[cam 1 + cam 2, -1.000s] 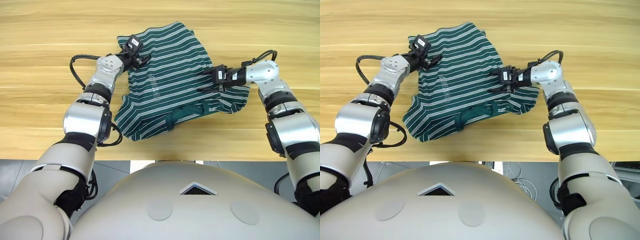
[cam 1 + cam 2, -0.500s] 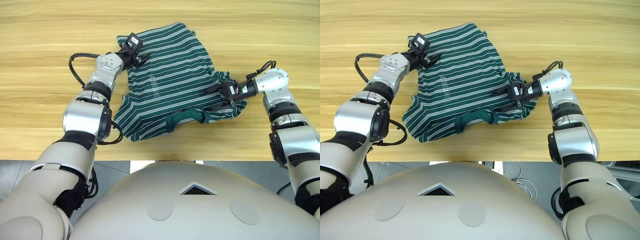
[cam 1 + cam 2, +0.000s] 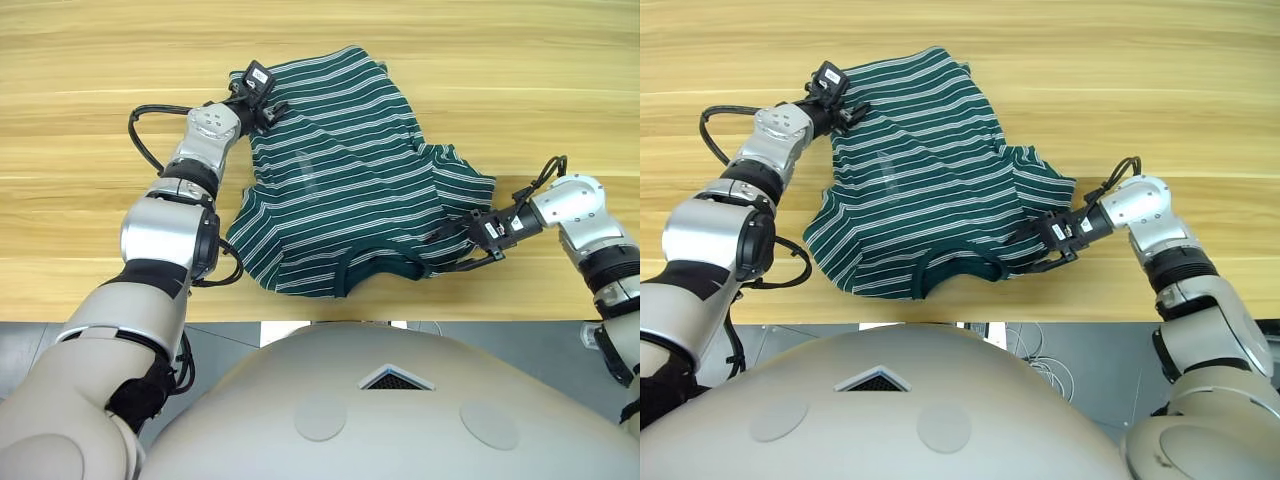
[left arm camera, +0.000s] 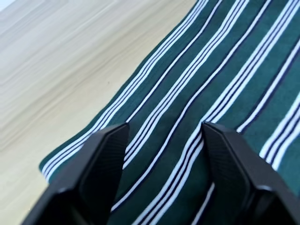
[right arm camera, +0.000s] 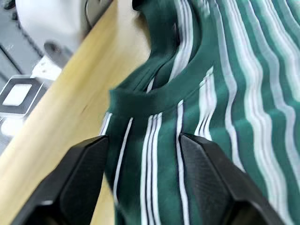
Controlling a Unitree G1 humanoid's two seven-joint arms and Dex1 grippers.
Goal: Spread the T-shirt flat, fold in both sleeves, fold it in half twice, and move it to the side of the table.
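Note:
A dark green T-shirt [image 3: 340,170] with white stripes lies rumpled on the wooden table [image 3: 520,80]. Its collar [image 3: 380,268] points to the near edge. My left gripper [image 3: 268,104] rests open on the shirt's far left corner, with flat striped cloth between its fingers [image 4: 101,173] in the left wrist view. My right gripper [image 3: 452,248] is low at the shirt's near right part, just right of the collar. It is open, its fingers [image 5: 79,178] straddling cloth, with the collar [image 5: 154,91] just past the tips.
Bare wood surrounds the shirt on the far side, left and right. The table's front edge [image 3: 100,318] runs close to the shirt's near hem. Below that edge, grey floor [image 5: 18,42] and a white object show.
My right gripper has slid toward the near right, and the shirt's right side and collar came with it, spreading wider. My left gripper shifted slightly toward the far left on the corner.

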